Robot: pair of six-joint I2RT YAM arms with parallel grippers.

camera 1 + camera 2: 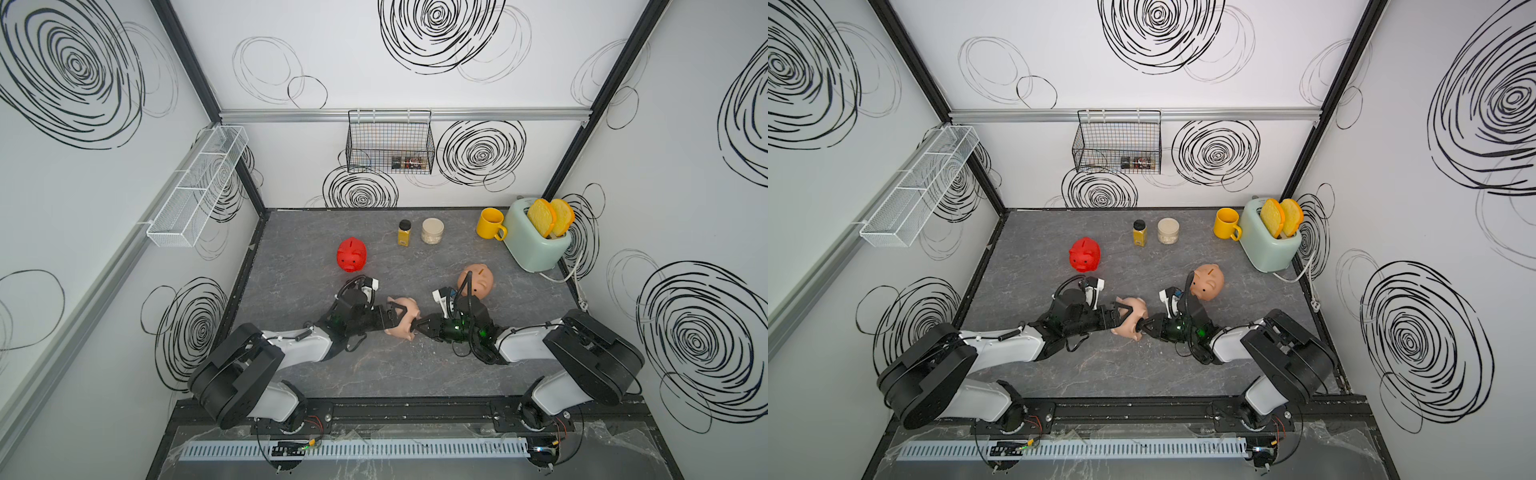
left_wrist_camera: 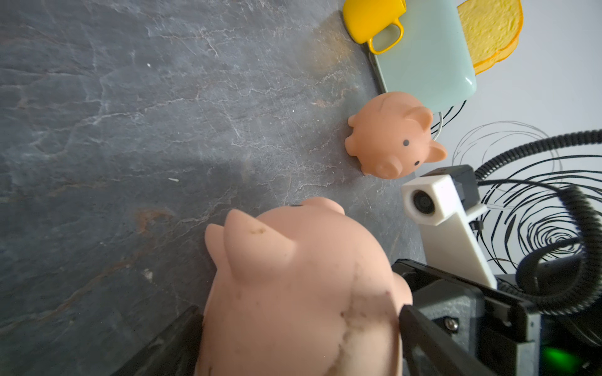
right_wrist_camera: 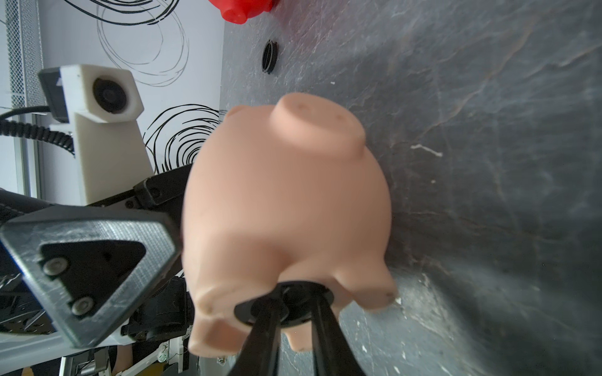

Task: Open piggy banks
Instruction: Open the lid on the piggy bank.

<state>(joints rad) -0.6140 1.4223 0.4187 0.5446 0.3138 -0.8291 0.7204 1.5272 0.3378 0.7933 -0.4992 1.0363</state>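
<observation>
The left gripper (image 1: 397, 319) clamps the pale pink glossy plastic piggy bank (image 3: 286, 201), midway across the grey stone-look tabletop (image 1: 415, 374) (belly turned sideways); the right gripper (image 3: 293, 298) pinches its round black plug (image 3: 245, 312).

You saw a bright red piggy bank (image 1: 351, 260), a pale pink piggy bank (image 3: 286, 201) with a black belly plug (image 3: 293, 294) and a peach-tan piggy bank (image 1: 483, 283) with black dot eyes, all against the grey, white-veined tabletop (image 1: 415, 374); the mug (image 1: 490, 224) was yellow, the toaster (image 1: 525, 245) mint green, the walls (image 1: 353, 62) white with black swirls.
</observation>
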